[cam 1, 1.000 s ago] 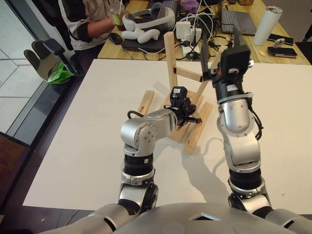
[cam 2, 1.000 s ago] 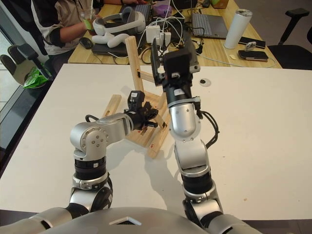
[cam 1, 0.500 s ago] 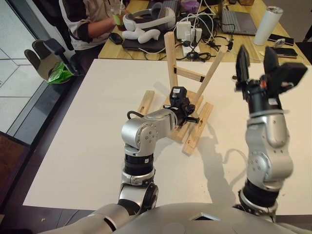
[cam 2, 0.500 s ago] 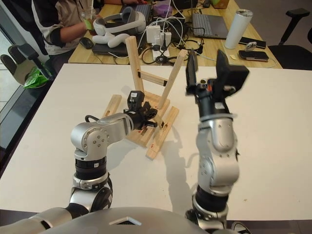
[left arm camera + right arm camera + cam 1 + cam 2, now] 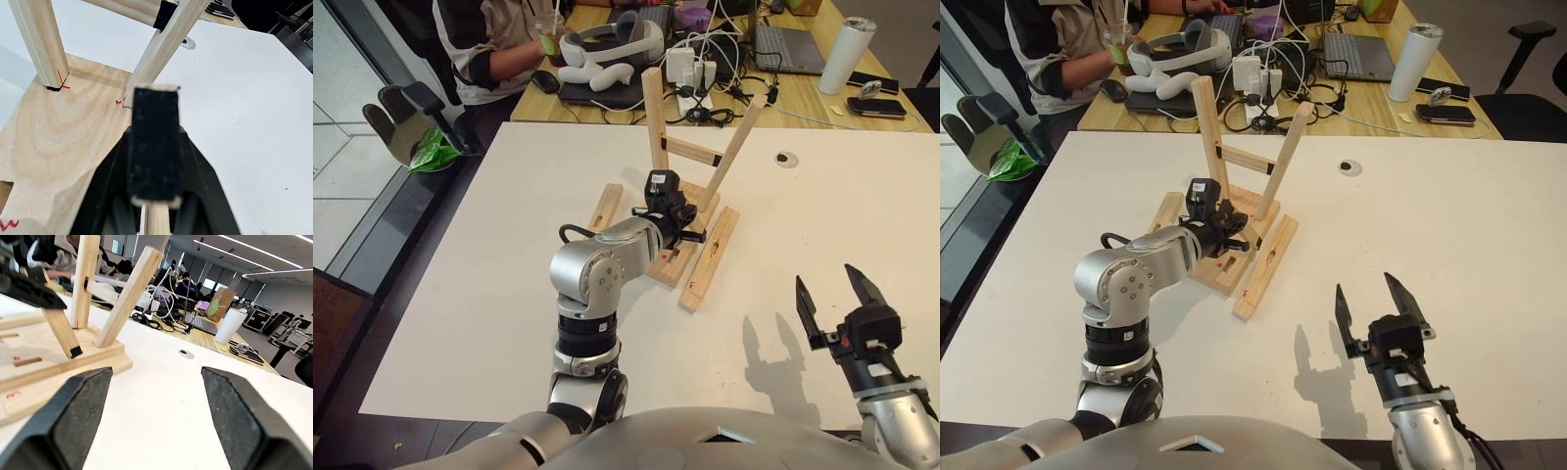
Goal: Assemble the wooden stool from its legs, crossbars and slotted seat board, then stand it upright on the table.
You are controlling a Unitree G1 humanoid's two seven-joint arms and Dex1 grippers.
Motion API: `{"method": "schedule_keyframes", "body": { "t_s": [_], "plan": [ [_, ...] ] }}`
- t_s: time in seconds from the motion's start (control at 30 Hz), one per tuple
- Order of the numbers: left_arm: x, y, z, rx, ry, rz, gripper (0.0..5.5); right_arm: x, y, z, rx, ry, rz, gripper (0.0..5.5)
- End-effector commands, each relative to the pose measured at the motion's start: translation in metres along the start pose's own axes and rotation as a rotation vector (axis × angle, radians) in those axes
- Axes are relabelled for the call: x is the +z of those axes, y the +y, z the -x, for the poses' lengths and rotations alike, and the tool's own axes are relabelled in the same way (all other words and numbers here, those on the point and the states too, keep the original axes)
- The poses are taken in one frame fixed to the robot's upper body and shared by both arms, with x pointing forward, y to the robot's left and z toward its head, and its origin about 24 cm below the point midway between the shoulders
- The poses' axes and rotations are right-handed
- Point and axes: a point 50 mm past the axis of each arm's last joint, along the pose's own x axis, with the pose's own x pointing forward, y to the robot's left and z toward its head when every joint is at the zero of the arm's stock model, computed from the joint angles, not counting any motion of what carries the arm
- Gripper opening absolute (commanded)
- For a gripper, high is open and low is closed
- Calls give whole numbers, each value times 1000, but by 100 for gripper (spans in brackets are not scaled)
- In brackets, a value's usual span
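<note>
The slotted seat board [image 5: 668,266] lies flat mid-table. Two legs rise from it, one upright [image 5: 656,117] and one slanted [image 5: 734,147], joined by a crossbar [image 5: 690,150]. Loose legs lie against the board's right side [image 5: 710,257] and apart from its left side [image 5: 605,206]. My left gripper [image 5: 683,231] rests low over the board at the feet of the standing legs, shut on a short black-padded wooden bar [image 5: 154,142]. My right gripper [image 5: 825,279] hovers open and holds nothing above the table's near right, well apart from the stool; its pads [image 5: 78,406] face the legs.
A wooden desk [image 5: 607,103] behind the table carries a headset, laptops, cables and a white tumbler [image 5: 837,54]; a seated person is at its left end. A small dark cable hole [image 5: 786,157] marks the white tabletop. A chair [image 5: 406,117] stands off the left edge.
My right arm has left the top of the slanted leg and swung right and down to the near right of the table, staying open. The left arm has barely shifted.
</note>
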Motion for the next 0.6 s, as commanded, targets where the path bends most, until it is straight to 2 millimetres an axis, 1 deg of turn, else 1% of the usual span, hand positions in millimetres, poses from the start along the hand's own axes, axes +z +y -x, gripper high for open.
{"method": "schedule_keyframes", "body": {
  "t_s": [0.03,0.1,0.17,0.23,0.4,0.6],
  "plan": [
    [-14,-7,-1,-35,28,39,41,-10,-3,-2,-94,15,20,339],
    [-13,-8,-2,-42,27,29,41,-8,0,-12,-92,-27,-37,339],
    [-12,-10,-4,-54,26,15,41,-9,2,-30,-88,-80,-91,339],
    [-12,-12,-5,-66,30,7,41,-11,2,-40,-81,-110,-96,339],
    [-13,-17,-5,-114,53,0,41,-23,1,-46,-122,-83,-112,339],
    [-22,-18,-7,-142,98,14,41,-22,2,-46,-122,-83,-114,339]
  ]
}}
